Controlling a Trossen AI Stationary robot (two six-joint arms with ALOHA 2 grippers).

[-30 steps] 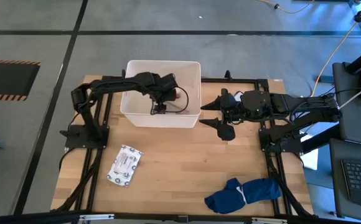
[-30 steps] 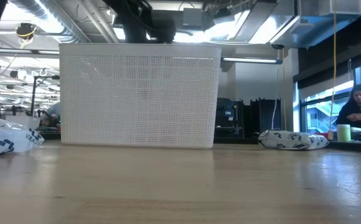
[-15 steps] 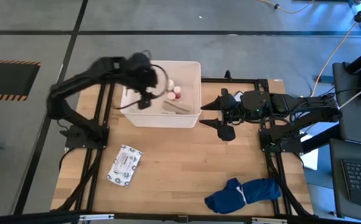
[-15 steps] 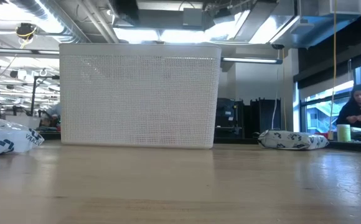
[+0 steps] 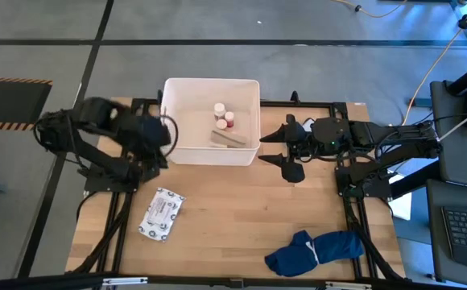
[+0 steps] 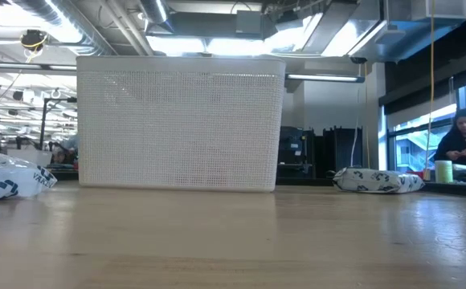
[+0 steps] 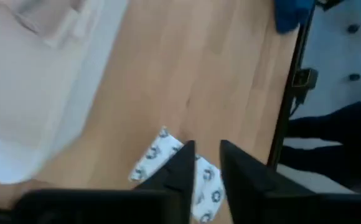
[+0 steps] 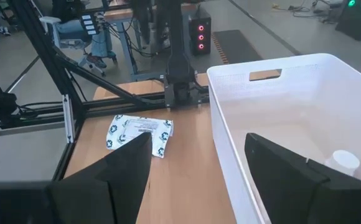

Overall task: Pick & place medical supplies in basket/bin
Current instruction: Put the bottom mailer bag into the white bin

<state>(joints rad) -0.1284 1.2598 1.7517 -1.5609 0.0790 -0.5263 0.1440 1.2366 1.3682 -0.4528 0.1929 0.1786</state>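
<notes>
Left pincer (image 7: pixel 204 163): over the table's left edge, at about 9 o'clock from the tub; fingers stand a narrow gap apart, nothing between them, touching nothing.
Right pincer (image 8: pixel 196 171): just off the tub's right wall, at about 3 o'clock; fingers spread wide, empty, clear of the tub.
Tub (image 5: pixel 183 149): white, at the table's far edge, near 12 o'clock.
Tub contents: a white cylinder (image 5: pixel 219 108), a red bottle (image 5: pixel 229 118), a white-capped vial (image 5: pixel 221 125) and a tan bandage roll (image 5: pixel 230 138), grouped toward the right wall.
Packet (image 5: pixel 162 213): printed white, flat on the wood at about 7 o'clock from the tub.
Blue cloth (image 5: pixel 314 250): bundled near the table's front right, about 5 o'clock.
Hard to make out: left arm is smeared from above; from table height the tub's wall hides its contents and neither pincer shows.
</notes>
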